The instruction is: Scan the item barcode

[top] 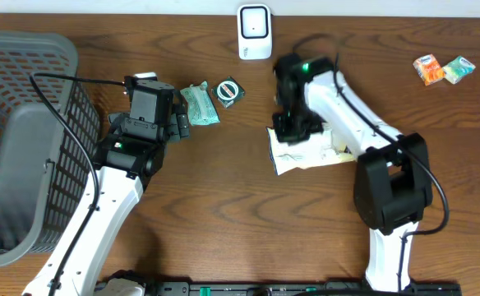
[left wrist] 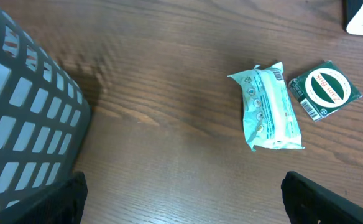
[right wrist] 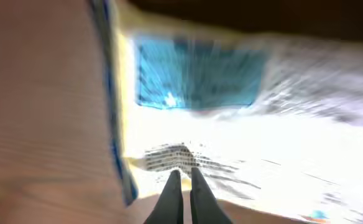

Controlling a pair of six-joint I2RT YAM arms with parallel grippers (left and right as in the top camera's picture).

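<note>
Scan not done yet, early stage by my read. The item looks to be the white bag (top: 310, 154), lying flat on the table (top: 223, 214) right of centre, well apart from the scanner (top: 255, 31), which stands at the far edge w/ nothing in front of it.

R gripper (top: 292, 131) is down on the bag's top-left corner, jaws fully closed. Wrist view is v. blurry: fingers (right wrist: 174, 190) pressed together, tips at the bag surface just below a barcode (right wrist: 169, 155), blue patch above it. Can't tell if a fold of the bag is nipped between them or they're only touching it. From above the bag doesn't look lifted.

L gripper (left wrist: 184, 196) is wide open, holding nothing, hovering near the basket (top: 26, 57) side. Just ahead of it are a green packet (left wrist: 270, 106) and a small green box (left wrist: 325, 89) w/ its own barcode facing up; both untouched, lying just beside each other.

An orange pack (top: 428, 69) and a green pack (top: 460, 67) sit at far right, out of play.

Left to do, as I judge it: get a sure hold on the bag, lift it, carry it to the scanner, turn the barcode side toward the scanner face. Barcode seems up-facing now, so prob. needs tilting.
</note>
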